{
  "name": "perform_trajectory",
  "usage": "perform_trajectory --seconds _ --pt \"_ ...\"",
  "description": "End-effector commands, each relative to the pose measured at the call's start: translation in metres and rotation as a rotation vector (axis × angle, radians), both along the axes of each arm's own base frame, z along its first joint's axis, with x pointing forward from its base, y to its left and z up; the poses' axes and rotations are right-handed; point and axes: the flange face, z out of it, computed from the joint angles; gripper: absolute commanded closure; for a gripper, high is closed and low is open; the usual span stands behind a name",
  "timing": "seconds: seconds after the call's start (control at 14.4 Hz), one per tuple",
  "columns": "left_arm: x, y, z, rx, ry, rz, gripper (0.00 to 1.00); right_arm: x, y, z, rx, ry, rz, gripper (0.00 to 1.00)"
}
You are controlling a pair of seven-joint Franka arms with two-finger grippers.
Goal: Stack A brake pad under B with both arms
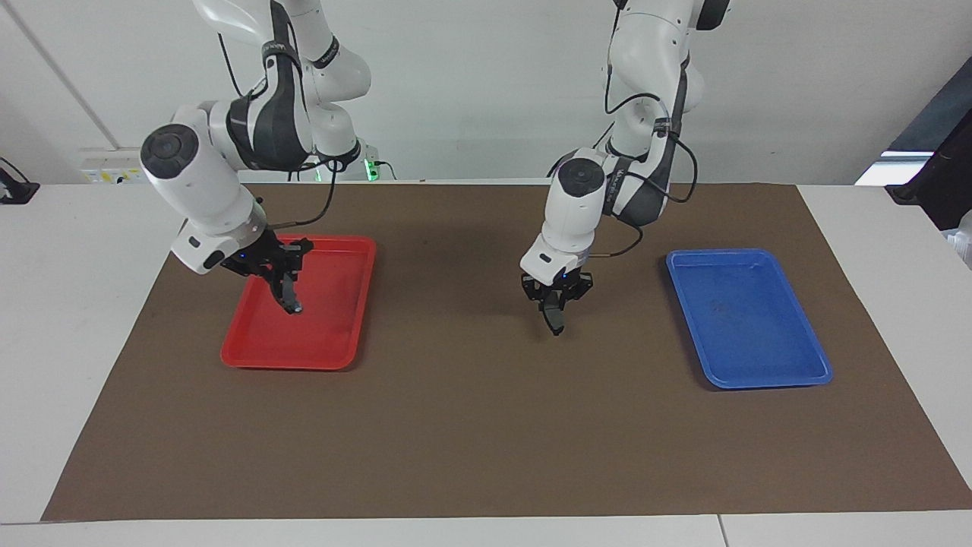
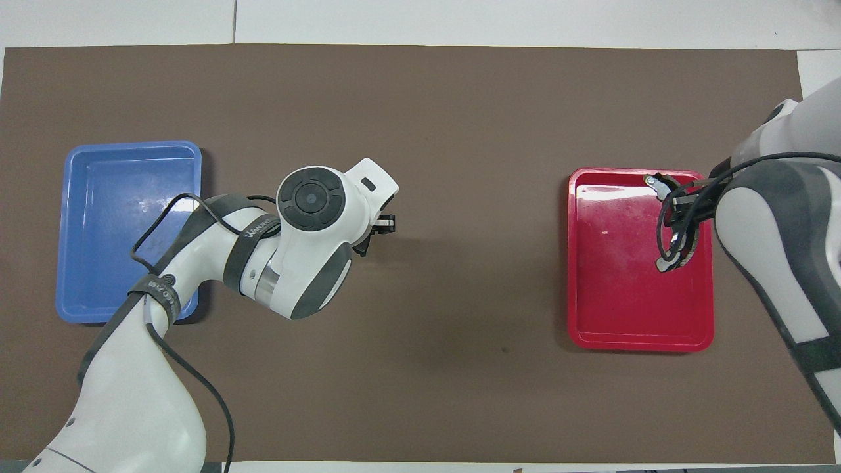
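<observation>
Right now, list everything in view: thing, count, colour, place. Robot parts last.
Mat: one, brown, covering the table.
Blue tray: one, at the left arm's end, nothing in it.
Red tray: one, at the right arm's end.
Pad A: one, dark grey, in the left gripper, over the mat's middle.
Pad B: one, black with light strip, in the right gripper, over the red tray.
Left gripper: black, shut on pad A.
Right gripper: black, shut on pad B.
</observation>
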Motion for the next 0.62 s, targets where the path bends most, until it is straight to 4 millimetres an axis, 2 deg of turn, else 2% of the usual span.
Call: perform_trajectory --seconds 0.0,0.07,0.21,0.28,0.42,0.49,0.55 --pt "0.006 -0.026 -0.013 0.013 -0.023 -0.006 0.99 0.002 -0.006 0.027 0.01 0.006 0.015 0.95" --pt "0.004 -0.03 -0.019 0.014 -0.02 -0.012 0.99 -0.002 -0.01 0.033 0.012 0.001 0.009 0.95" --pt "0.002 -0.039 -0.025 -0.001 -0.04 -0.028 0.97 -0.001 -0.01 0.032 0.012 -0.005 0.007 0.95" --pt "0.0 -0.04 -0.026 -0.009 -0.048 -0.033 0.91 -0.001 -0.007 0.031 0.011 -0.011 0.01 0.95" --pt "-0.007 -0.042 -0.035 -0.009 -0.043 -0.046 0.64 0.0 -0.005 0.03 0.009 -0.018 -0.003 0.95" --pt "-0.008 -0.041 -0.036 -0.007 -0.041 -0.046 0.46 0.0 -0.004 0.029 0.009 -0.016 -0.002 0.95" --pt "-0.007 -0.041 -0.036 -0.004 -0.038 -0.044 0.22 0.0 -0.004 0.028 0.01 -0.021 0.0 0.95"
